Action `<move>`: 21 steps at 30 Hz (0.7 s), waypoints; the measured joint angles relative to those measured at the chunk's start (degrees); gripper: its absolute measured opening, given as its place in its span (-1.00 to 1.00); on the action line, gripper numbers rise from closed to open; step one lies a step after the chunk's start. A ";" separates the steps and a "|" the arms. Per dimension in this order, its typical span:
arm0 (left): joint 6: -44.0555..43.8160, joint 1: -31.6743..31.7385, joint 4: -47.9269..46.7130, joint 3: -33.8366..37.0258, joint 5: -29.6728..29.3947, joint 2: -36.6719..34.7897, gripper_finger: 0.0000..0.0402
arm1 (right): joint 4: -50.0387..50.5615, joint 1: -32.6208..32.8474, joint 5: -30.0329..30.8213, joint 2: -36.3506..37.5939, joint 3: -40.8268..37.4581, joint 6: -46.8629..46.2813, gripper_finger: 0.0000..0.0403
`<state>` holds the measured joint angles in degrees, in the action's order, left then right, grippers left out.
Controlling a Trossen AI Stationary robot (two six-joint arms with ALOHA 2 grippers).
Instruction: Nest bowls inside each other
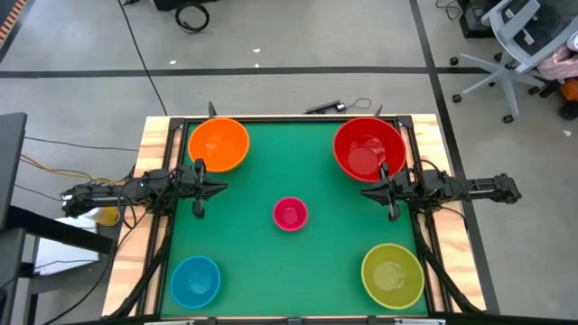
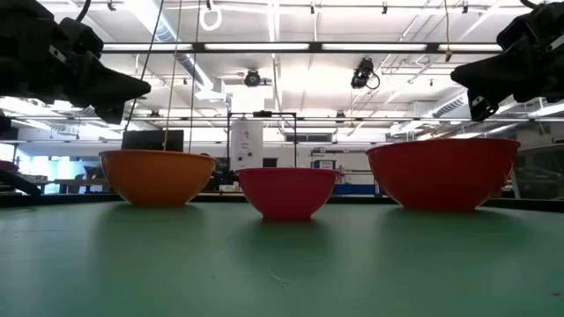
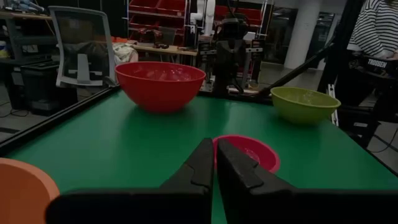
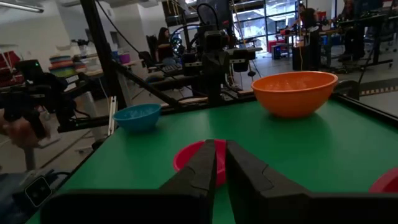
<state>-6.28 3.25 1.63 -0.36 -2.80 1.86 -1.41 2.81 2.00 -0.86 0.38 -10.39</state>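
Five bowls stand apart, upright on their bases, on the green table top [image 1: 289,162]. The orange bowl [image 1: 219,144] is at the far left and the red bowl [image 1: 368,149] at the far right. The small pink bowl [image 1: 290,214] is in the middle, the light blue bowl [image 1: 195,280] at the near left, the yellow-green bowl [image 1: 392,275] at the near right. My left gripper [image 1: 221,189] hovers level over the left edge, shut, pointing toward the pink bowl [image 3: 249,150]. My right gripper [image 1: 366,192] hovers level over the right edge, shut with only a slim gap, facing the pink bowl [image 4: 196,158].
A wooden frame [image 1: 153,135] and black rails border the green top. Beyond the table are an office chair [image 1: 515,45], cables on the floor and workbenches. A person in a striped sleeve [image 3: 379,31] stands past the right side of the table.
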 joint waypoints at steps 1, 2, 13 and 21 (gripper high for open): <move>0.00 -0.01 0.00 0.02 -0.01 -0.01 -0.90 | -0.08 0.02 0.02 -0.01 -0.01 -0.25 -0.79; 0.00 -0.01 -0.02 0.01 0.01 -0.01 -0.90 | -0.35 0.02 0.28 -0.02 0.00 -0.94 -0.79; -0.42 0.00 2.61 0.00 -0.01 -0.03 -0.90 | -2.38 0.00 1.38 -0.02 0.00 -3.64 -0.79; -0.11 0.00 8.61 0.00 -0.03 0.01 -0.90 | -9.72 0.00 10.05 0.00 0.00 -0.66 -0.79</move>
<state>-6.39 3.25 10.24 -0.36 -2.83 1.87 -11.13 2.81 12.05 -0.86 0.38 -11.05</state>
